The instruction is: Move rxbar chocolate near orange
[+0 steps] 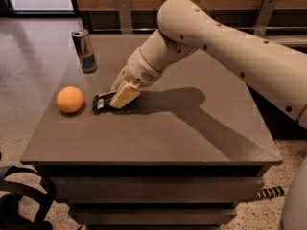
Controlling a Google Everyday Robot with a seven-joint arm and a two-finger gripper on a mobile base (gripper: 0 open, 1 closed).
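Observation:
The rxbar chocolate (102,102) is a flat black bar with a white label patch. It lies on the grey table (158,133), just right of the orange (70,99), with a small gap between them. My gripper (121,93) comes down from the right onto the bar's right end and covers that end. The orange sits near the table's left edge.
A silver-and-blue can (84,51) stands upright at the table's back left, behind the orange. My arm (225,47) crosses above the right half of the table. A wooden panel with upright metal brackets stands behind the far edge. A black strap (24,195) lies on the floor at lower left.

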